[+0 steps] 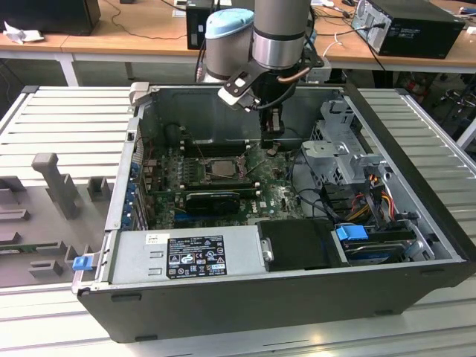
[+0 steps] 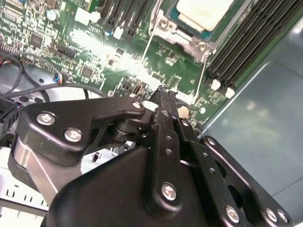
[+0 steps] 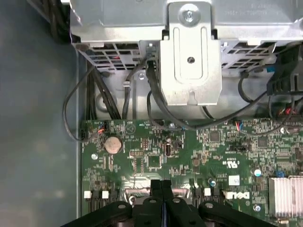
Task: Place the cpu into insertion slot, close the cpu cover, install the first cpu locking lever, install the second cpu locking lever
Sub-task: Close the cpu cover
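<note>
One cpu (image 2: 203, 10) near closed fingers (image 2: 164, 111)

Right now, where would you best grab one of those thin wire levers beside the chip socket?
Likely the lever near its free end, away from the socket frame that anchors it, from above, pinching across it: it is a thin, straight rod.

A ribbed metal desk (image 1: 67, 111) of grey parallel slats forms the work surface. It runs out on both sides of the exterior view. On the exterior view's left, a grey tray (image 1: 30, 245) with upright blocks lies on it. Behind it stand wooden desks (image 1: 141, 33) on white legs (image 1: 68, 71). They carry a black box (image 1: 48, 15), a black computer case (image 1: 413, 26), loose cables (image 1: 137, 15) and crumpled white paper (image 1: 18, 33). Lighting is even, with a pale sheen on the slats.
</note>
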`<state>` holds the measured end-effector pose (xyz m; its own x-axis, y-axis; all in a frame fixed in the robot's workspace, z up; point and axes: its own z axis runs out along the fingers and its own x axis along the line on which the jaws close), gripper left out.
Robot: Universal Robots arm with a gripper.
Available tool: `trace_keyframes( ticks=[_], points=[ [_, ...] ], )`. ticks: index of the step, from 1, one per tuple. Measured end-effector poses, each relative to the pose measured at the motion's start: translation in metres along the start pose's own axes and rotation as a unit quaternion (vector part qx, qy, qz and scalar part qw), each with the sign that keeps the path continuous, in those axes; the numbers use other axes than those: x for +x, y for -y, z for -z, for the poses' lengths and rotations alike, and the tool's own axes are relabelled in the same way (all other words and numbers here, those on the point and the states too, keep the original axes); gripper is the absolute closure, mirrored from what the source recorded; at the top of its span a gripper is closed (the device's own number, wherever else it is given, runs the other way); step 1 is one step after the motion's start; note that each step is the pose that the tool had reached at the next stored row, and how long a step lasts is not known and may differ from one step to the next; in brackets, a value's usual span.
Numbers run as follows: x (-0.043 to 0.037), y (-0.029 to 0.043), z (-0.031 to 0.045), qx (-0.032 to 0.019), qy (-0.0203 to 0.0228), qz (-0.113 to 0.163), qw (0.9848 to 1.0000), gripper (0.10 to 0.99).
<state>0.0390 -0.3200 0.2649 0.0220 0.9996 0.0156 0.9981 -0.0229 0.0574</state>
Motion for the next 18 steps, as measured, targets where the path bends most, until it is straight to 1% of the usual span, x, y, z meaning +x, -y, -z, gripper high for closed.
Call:
trace_keyframes(
  ticks=[2, 4, 6, 7, 8, 11, 15, 18],
  points=[
    [0.0001, -0.0029, -0.0001, 0.0019, 0.0001, 0.000, 1.0000, 0.980],
    [0.0002, -0.0088, -0.0005, 0.0047, 0.0001, 0.000, 1.0000, 0.980],
    [0.0003, -0.0130, -0.0017, 0.0066, 0.0001, 0.000, 1.0000, 0.980],
    [0.0003, -0.0152, -0.0043, 0.0079, 0.0002, 0.000, 1.0000, 0.980],
    [0.0003, -0.0157, -0.0075, 0.0085, 0.0001, 0.000, 1.0000, 0.980],
    [0.0001, -0.0154, -0.0141, 0.0110, 0.0002, 0.000, 0.9999, 0.980],
    [0.0000, -0.0105, -0.0157, 0.0127, 0.0002, 0.000, 0.9999, 0.980],
    [0.0000, -0.0090, -0.0157, 0.0127, 0.0002, 0.000, 0.9999, 0.980]
  ],
)
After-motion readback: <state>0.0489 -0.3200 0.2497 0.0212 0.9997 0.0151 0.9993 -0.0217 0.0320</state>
